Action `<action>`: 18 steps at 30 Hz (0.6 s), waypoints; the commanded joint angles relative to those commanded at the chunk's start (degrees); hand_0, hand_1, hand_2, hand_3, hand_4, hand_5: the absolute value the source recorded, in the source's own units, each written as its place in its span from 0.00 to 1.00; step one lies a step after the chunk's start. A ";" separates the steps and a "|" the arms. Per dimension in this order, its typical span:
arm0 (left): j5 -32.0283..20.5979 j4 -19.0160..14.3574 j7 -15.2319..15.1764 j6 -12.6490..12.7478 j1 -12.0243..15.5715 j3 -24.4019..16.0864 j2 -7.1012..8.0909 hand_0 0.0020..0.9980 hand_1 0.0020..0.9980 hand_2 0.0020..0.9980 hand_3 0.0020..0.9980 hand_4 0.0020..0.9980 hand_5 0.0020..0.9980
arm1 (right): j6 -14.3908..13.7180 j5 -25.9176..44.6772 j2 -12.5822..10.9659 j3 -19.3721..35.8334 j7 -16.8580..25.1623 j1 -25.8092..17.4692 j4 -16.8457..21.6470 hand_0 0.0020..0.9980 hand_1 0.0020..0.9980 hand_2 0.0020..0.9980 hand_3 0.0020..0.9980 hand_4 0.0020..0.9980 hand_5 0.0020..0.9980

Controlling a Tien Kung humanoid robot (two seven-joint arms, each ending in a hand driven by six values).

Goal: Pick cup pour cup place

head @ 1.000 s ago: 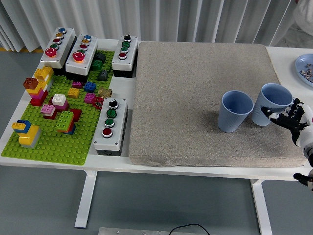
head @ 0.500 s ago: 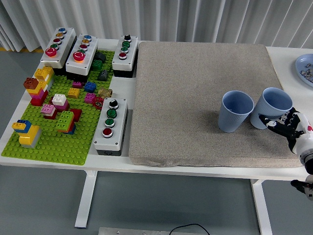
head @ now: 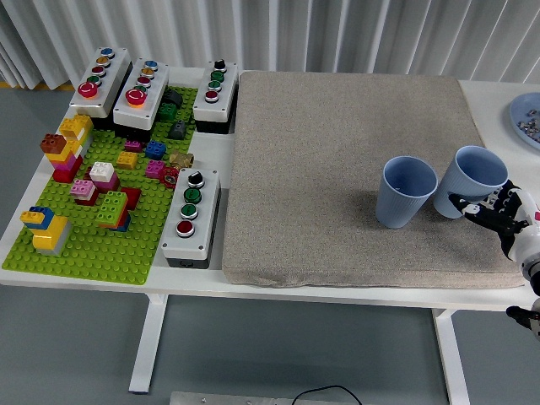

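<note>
Two light blue cups stand close together on the grey mat (head: 329, 160), toward its right side. The left cup (head: 405, 192) stands free and shows nothing inside. The right cup (head: 474, 173) leans slightly right, and I cannot see anything inside it. My right hand (head: 485, 207) comes in from the right edge, its fingers (head: 467, 203) curled around that cup's lower right side. Part of the cup's base is hidden behind them. My left hand is out of view.
A blue plate (head: 527, 114) with small bits lies at the far right edge. Left of the mat lie a green brick baseplate (head: 84, 245) with several coloured bricks and several button boxes, one (head: 191, 216) right at the mat's left edge.
The right hand dipped down and then rose a little, staying at the right cup. The cup shifted slightly right and down with it. The left cup has not moved.
</note>
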 joint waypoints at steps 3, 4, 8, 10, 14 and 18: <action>0.33 0.00 0.05 0.00 0.01 -0.37 -0.02 0.70 0.73 0.75 0.63 0.49 0.93 | 0.14 -0.01 0.02 -0.02 -0.19 -0.01 -0.06 0.83 0.69 0.60 0.67 0.63 0.00; 0.40 0.00 0.06 0.00 0.01 -0.46 -0.03 0.70 0.73 0.75 0.63 0.49 0.93 | 0.18 -0.05 0.04 -0.01 -0.24 0.00 -0.08 0.83 0.69 0.60 0.67 0.63 0.00; 0.98 0.00 0.17 0.00 -0.09 -1.03 -0.06 0.70 0.73 0.75 0.63 0.49 0.93 | 0.36 -0.62 0.01 0.19 -0.51 0.10 -0.31 0.83 0.69 0.60 0.67 0.63 0.00; 1.01 0.00 0.19 0.00 -0.12 -1.08 -0.08 0.70 0.73 0.75 0.63 0.49 0.93 | 0.66 -0.69 -0.04 0.43 -0.61 0.09 -0.42 0.83 0.69 0.60 0.67 0.63 0.00; 0.92 0.00 0.19 -0.01 -0.14 -1.03 -0.07 0.70 0.73 0.75 0.63 0.49 0.93 | 1.87 -1.56 -0.15 0.76 -1.37 0.06 -0.36 0.85 0.74 0.68 0.72 0.64 0.00; 1.14 0.00 0.20 0.02 -0.11 -1.29 -0.07 0.70 0.73 0.75 0.63 0.49 0.93 | 2.86 -2.03 -0.10 0.63 -1.87 0.11 -0.38 0.87 0.79 0.77 0.79 0.68 0.05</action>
